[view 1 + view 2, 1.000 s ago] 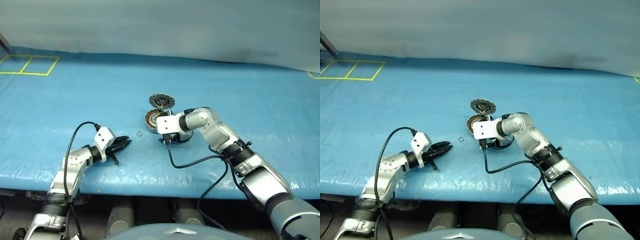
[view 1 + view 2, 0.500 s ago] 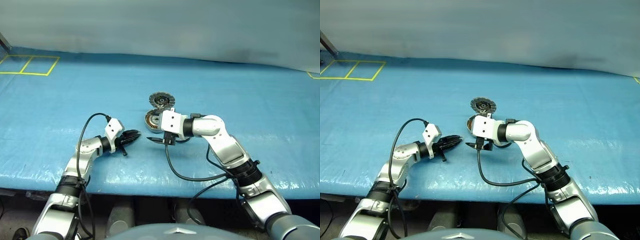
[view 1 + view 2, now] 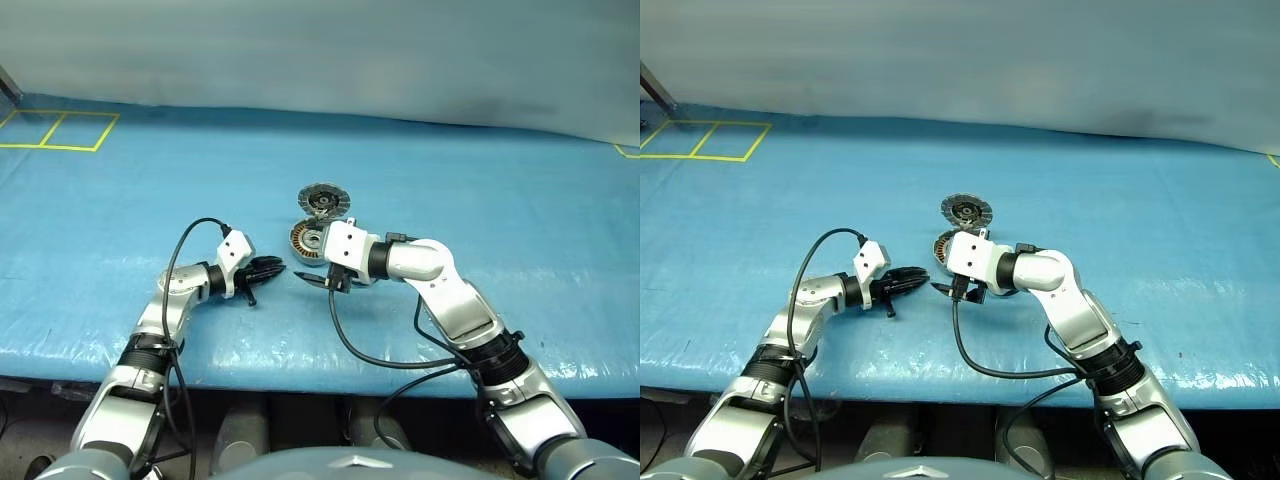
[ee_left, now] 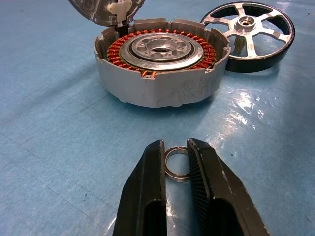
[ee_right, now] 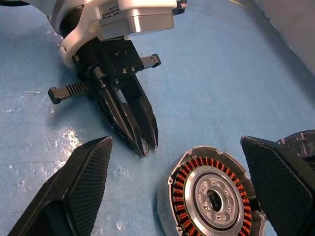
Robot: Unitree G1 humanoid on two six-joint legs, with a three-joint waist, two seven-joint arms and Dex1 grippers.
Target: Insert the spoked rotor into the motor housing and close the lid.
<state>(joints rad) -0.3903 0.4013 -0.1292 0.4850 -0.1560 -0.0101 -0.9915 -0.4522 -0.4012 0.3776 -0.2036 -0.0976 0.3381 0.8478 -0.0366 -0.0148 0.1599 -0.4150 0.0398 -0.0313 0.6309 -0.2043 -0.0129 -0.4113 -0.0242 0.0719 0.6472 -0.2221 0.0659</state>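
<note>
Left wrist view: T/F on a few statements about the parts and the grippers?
1. The small washer ring sits between the left gripper fingers. True.
2. The spoked rotor is already inside the motor housing. False: it lies on the blue mat beside the housing.
3. The right gripper is wide open. True.
4. The lid covers the housing. False: the copper windings are exposed.

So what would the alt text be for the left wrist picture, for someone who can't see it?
Two black fingers of the left end effector close around a small metal washer ring on blue sheeting. Beyond it sits the open motor housing with copper windings, and the spoked rotor lies flat beside it.
</note>
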